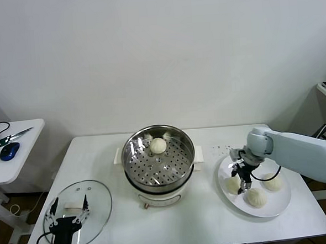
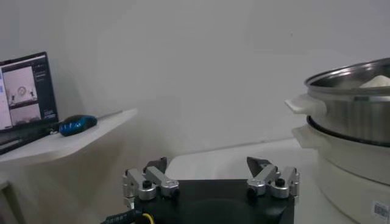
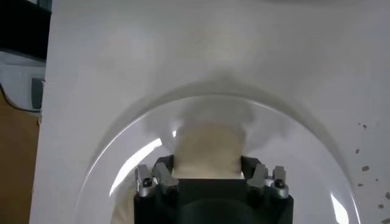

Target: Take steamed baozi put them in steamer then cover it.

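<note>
The steamer [image 1: 188, 153] stands mid-table with one baozi [image 1: 158, 145] on its perforated tray; the left wrist view shows the steamer [image 2: 347, 112] and the top of that bun [image 2: 378, 81]. Three baozi lie on the white plate [image 1: 280, 209] at the right: one on the left side [image 1: 232, 184], one in front [image 1: 258, 197] and one on the right [image 1: 273, 183]. My right gripper [image 1: 243, 179] is low over the plate, its fingers closed on either side of the left bun [image 3: 210, 146]. My left gripper [image 1: 67, 215] is parked open over the glass lid [image 1: 93, 201].
The glass lid lies flat at the table's front left corner. A side table [image 1: 21, 158] to the left holds a blue mouse [image 1: 10, 150] and scissors [image 1: 11, 137]. Dark crumbs [image 1: 223, 149] speckle the table between steamer and plate.
</note>
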Action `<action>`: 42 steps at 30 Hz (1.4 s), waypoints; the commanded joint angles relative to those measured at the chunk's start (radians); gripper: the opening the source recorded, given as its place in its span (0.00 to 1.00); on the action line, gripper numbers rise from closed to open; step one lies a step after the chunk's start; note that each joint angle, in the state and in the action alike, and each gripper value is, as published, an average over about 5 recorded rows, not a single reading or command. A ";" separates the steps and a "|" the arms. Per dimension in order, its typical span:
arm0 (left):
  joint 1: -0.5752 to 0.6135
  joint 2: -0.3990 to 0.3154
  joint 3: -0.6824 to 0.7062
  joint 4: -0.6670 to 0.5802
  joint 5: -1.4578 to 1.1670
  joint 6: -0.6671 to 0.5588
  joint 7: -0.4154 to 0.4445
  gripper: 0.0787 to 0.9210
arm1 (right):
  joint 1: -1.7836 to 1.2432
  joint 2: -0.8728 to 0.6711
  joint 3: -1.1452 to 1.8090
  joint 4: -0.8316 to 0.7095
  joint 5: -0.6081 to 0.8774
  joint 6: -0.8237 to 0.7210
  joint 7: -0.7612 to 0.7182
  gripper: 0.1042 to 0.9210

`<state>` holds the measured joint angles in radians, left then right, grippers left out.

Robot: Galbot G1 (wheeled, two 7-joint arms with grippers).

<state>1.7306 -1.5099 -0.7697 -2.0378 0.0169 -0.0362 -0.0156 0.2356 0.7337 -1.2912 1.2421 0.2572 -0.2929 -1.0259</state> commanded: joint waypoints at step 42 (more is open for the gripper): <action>0.005 0.005 0.076 -0.035 0.018 -0.004 0.035 0.88 | 0.507 0.681 -0.213 -0.074 0.611 -0.166 0.181 0.71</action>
<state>1.7295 -1.5076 -0.6959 -2.0633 0.0353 -0.0424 0.0112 0.7741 1.2782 -1.4878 1.1747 0.7960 -0.4115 -0.9096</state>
